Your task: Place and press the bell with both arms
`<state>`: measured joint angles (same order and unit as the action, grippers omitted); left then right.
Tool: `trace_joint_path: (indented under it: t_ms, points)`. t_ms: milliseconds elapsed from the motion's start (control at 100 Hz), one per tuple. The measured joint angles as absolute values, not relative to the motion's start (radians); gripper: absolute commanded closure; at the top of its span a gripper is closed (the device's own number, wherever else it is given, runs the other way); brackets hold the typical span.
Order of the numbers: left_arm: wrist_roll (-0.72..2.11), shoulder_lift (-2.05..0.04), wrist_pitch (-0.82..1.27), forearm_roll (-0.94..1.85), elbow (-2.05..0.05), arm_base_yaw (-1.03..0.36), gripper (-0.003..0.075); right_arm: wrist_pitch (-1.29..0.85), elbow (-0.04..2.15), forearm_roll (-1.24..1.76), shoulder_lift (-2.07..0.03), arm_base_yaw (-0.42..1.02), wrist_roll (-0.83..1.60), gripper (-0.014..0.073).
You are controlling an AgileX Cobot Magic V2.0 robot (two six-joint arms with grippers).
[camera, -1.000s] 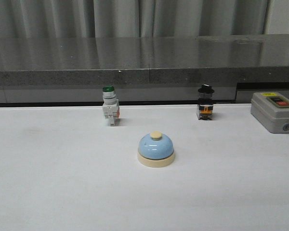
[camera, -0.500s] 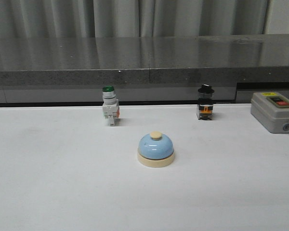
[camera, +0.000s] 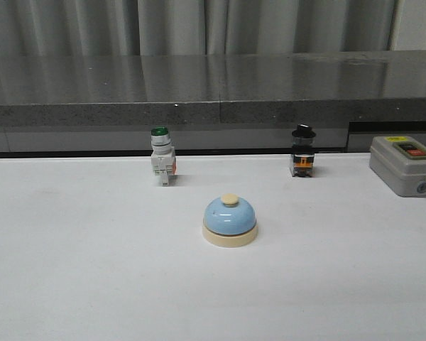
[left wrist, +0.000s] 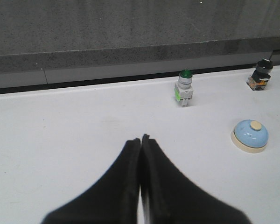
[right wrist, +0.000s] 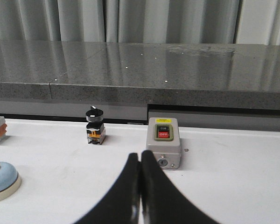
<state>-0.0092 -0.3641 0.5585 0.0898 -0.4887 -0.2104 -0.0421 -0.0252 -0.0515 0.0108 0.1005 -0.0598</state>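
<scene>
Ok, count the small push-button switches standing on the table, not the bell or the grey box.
2. The green-capped switch stands behind the bell to its left, the black-capped switch behind to its right. None seems hidden.

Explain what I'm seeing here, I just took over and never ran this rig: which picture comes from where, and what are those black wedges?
The wide picture looks forward over the white table. The other two come from cameras on each arm's wrist. The black wedges are the left gripper and right gripper, both shut and holding nothing. On the table sit the blue bell, a green-capped switch, a black-capped switch and a grey button box. Neither arm touches the bell.
</scene>
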Motion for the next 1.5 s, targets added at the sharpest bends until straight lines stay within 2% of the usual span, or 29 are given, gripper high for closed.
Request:
trace_joint_path:
  t_ms: [590, 880, 1200, 1500]
  points:
    - [-0.009, -0.364, 0.518, 0.030, -0.471, -0.206, 0.0741, -0.042, -0.025, -0.051, 0.011, 0.100, -0.060, 0.0654]
    - [-0.009, -0.256, 0.271, 0.000, -0.281, -0.128, 0.0741, -0.042, -0.025, -0.051, 0.011, 0.100, -0.060, 0.0654]
    - [-0.009, -0.004, 0.180, -0.026, -0.046, -0.096, 0.0741, -0.042, -0.025, -0.051, 0.011, 0.100, -0.060, 0.0654]
    - [-0.009, 0.005, 0.080, -0.026, 0.000, -0.096, 0.0741, -0.040, -0.025, -0.051, 0.011, 0.100, -0.060, 0.0654]
